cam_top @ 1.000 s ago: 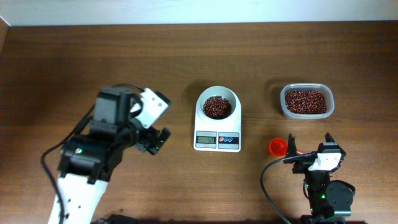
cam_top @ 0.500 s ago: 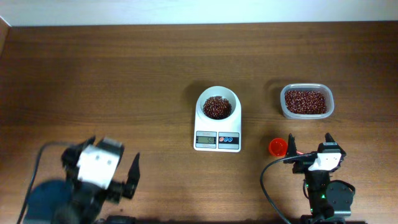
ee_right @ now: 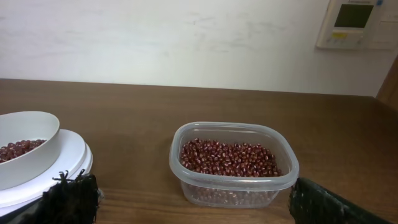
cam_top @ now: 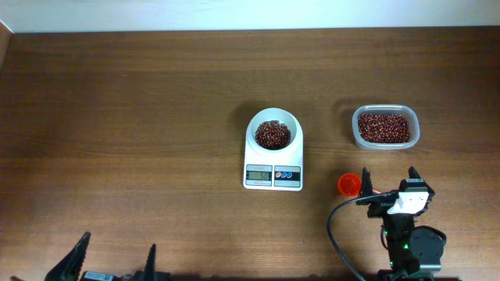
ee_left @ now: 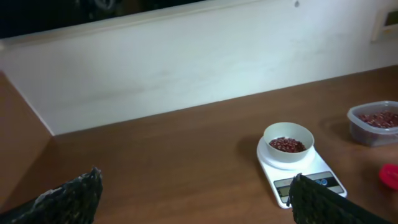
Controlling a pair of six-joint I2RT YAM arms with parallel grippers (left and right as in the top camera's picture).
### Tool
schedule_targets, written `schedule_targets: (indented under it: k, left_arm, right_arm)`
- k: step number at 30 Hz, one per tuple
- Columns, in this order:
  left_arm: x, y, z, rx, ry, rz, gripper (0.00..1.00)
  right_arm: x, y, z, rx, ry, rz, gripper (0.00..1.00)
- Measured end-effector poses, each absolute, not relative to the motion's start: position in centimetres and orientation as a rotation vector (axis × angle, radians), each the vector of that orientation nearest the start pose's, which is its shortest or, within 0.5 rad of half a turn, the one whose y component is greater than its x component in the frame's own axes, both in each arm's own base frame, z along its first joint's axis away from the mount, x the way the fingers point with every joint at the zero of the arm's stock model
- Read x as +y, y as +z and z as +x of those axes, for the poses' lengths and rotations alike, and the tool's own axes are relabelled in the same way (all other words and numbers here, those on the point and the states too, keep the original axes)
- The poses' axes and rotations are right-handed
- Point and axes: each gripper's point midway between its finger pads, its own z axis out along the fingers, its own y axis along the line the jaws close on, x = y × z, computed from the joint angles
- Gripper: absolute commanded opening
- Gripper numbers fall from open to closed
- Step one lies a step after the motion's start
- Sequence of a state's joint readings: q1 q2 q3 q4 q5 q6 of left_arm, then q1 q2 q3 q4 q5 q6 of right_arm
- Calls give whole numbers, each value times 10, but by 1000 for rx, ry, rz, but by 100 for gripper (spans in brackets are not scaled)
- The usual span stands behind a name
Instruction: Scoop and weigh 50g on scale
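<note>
Black fingers of the left gripper [cam_top: 116,264] stand spread wide at the near left edge of the worktop [cam_top: 156,94], with nothing between them; from overhead only their tips show. The right gripper [cam_top: 389,175] sits at the near right, its black fingers likewise spread apart and empty, pointing toward the far side. Just beside its left finger an orange-red scoop [cam_top: 348,184] rests on the brown wood; whether the two touch I cannot tell.

Beyond the right gripper, a clear plastic tub [cam_top: 385,145] holds a layer of dark red-brown beans [cam_top: 383,126]. Left of the tub and apart from it, near the middle of the worktop, lies the white digital scale [cam_top: 273,178], its grey display and its blue and red buttons toward the near edge; the digits are too small to read. A round white bowl [cam_top: 273,115] stands on the scale's platform, and a heap of the same beans [cam_top: 272,135] covers its bottom.

In the left wrist view the scale lies well ahead of that gripper, off to the right. A pale wall [ee_right: 186,37] with a small white control panel [ee_right: 352,22] runs behind the worktop.
</note>
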State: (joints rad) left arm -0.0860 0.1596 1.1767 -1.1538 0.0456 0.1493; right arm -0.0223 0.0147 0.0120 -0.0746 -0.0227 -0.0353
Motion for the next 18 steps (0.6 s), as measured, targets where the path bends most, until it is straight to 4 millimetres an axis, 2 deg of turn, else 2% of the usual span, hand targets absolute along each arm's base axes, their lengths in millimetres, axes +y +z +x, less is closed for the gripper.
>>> schedule_targets:
  k: [9, 18]
  left_arm:
    - [-11, 343, 77, 1775, -10, 186, 99]
    - [-5, 337, 76, 1804, 11, 155, 99]
  right_arm:
    - [-2, 158, 246, 1648, -25, -28, 99]
    - [-2, 158, 246, 1648, -25, -28, 99]
